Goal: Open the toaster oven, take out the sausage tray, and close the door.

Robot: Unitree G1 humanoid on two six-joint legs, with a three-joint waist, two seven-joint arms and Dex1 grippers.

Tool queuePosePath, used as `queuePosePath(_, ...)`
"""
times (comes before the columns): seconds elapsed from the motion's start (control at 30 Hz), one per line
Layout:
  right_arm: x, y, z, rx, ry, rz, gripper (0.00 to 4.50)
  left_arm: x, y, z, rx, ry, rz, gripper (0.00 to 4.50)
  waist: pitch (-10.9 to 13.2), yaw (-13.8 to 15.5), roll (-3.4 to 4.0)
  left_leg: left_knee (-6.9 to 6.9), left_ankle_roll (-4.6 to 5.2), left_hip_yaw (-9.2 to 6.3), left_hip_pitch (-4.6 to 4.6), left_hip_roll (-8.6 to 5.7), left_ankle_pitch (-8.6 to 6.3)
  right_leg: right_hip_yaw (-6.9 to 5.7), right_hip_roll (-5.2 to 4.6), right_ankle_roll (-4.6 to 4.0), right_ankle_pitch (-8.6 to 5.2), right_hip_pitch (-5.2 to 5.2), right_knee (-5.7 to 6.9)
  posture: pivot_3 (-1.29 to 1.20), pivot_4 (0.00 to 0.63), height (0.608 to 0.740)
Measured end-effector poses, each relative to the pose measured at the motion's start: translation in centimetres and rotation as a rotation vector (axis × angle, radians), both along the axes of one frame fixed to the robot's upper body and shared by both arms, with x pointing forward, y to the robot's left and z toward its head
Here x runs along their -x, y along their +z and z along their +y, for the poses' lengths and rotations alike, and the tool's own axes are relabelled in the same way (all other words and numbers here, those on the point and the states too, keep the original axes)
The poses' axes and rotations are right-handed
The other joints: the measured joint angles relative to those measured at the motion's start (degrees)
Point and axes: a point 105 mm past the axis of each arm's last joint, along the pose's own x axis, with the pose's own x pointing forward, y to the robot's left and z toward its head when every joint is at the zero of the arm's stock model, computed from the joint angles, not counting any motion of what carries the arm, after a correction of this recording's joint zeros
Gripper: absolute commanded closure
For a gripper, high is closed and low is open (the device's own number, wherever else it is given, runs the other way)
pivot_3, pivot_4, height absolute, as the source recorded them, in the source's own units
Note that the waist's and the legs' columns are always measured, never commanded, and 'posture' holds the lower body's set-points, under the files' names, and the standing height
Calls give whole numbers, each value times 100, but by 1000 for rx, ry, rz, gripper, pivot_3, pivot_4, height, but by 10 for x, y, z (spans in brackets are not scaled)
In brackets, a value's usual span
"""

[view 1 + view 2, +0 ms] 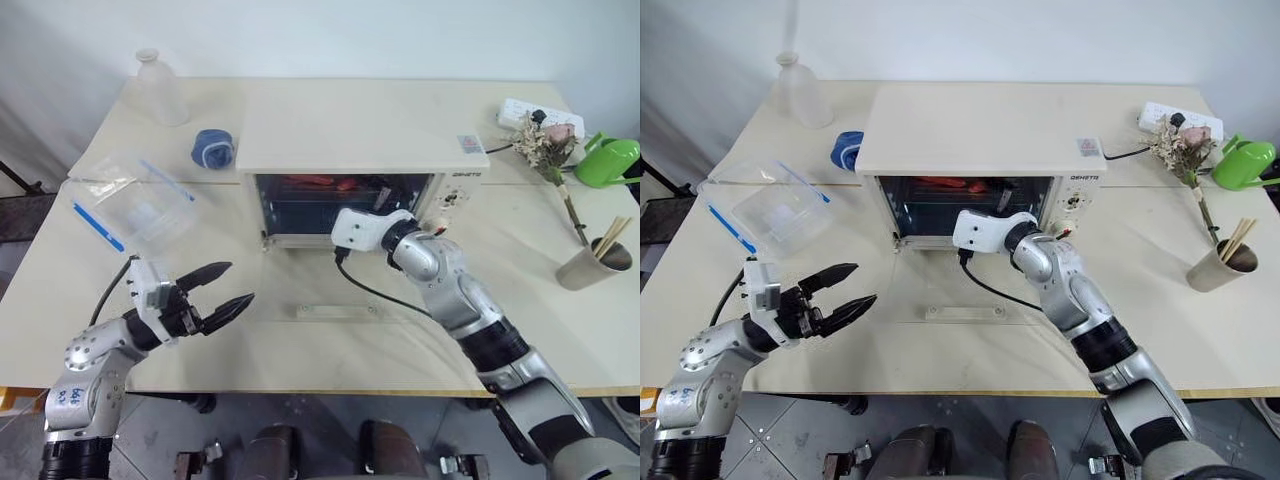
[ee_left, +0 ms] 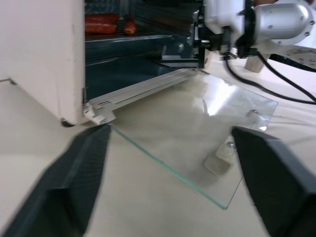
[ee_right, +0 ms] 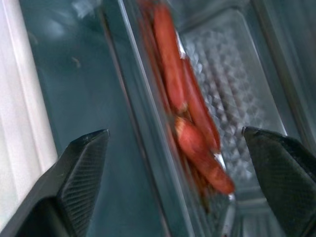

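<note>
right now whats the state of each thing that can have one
toaster oven: open
door: folded down flat on the table
sausage tray: inside the oven, not gripped
left gripper: open, empty
right gripper: open, at the oven mouth

Toaster oven [image 1: 362, 127]: cream-white box, sticker on top, knob panel at its right; stands mid-table, cavity open.
Door [image 2: 197, 123]: glass pane, cream frame and bar handle; swung fully down, flat on the table.
Sausage tray [image 3: 232, 98]: silver, textured base, red sausages; inside the cavity.
</note>
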Motion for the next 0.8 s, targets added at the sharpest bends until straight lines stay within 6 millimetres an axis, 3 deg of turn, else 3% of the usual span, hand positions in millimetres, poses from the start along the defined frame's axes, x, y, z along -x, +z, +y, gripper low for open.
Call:
queuePosePath(0.03, -3, 0, -2, 8, -17, -8, 0, 0, 1, -1, 1, 2, -5, 337, 0, -12, 0, -1, 0, 2, 0, 0, 0, 0, 0, 0, 0, -1, 0, 0, 150, 740)
queuePosePath(0.13, -9, -3, -8, 39, -60, -21, 593, 2, 3, -4, 7, 1, -19, 312, 0, -25, 0, -4, -1, 10, 0, 5, 0, 0, 3, 0, 0, -10, 3, 0, 150, 740)
queuePosePath(0.5, -11, -9, -4, 88, -79, -23, 4341, -7, 14, -12, 19, -24, -57, 312, 0, -24, 0, -3, -3, 30, -1, 17, 0, 3, 8, 0, 0, -21, 5, 0, 150, 740)
queuePosePath(0.8, -10, -8, -2, 134, -62, -38, 4471, -39, 40, -33, 60, -115, -113, 312, -9, -27, -18, -3, -5, 29, -5, 21, -1, 1, 15, -1, 0, -25, 7, 0, 150, 740)
